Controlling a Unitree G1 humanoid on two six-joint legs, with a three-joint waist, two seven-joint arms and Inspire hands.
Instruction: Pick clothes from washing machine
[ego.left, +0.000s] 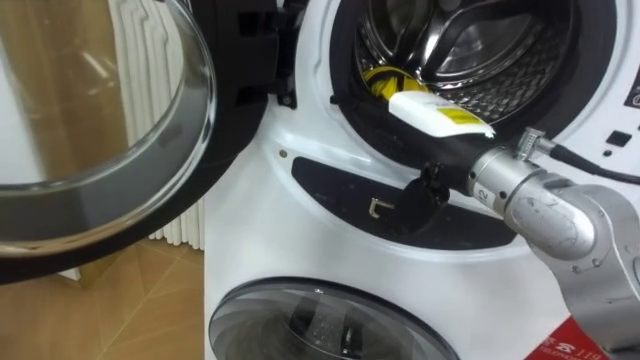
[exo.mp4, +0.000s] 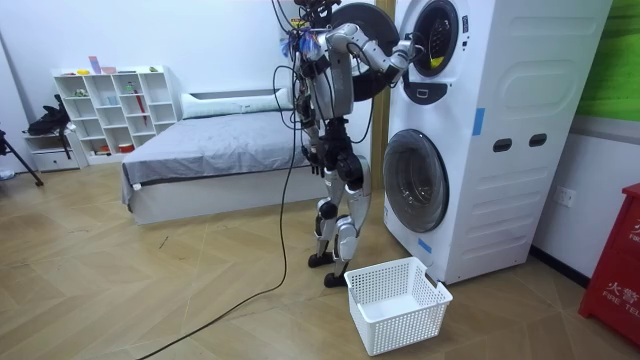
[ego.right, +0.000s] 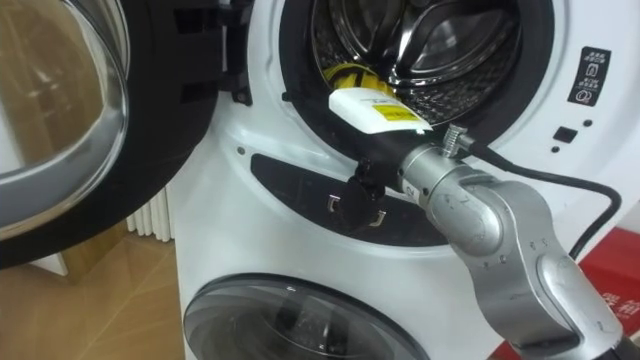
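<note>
Right now my right hand (ego.left: 437, 115) sits over the lip of the upper washing machine (exo.mp4: 480, 130), at the mouth of its drum (ego.left: 510, 70), with the open door (ego.left: 100, 160) off to the left. The fingers are hidden inside, so I cannot tell whether they are open or closed. What looks like a yellow garment (ego.left: 385, 82) lies at the drum's near left, just beside the hand. I'd steer left onto the cloth, gather a full bunch, then lift clear of the seal toward the white basket (exo.mp4: 395, 300) on the floor.
</note>
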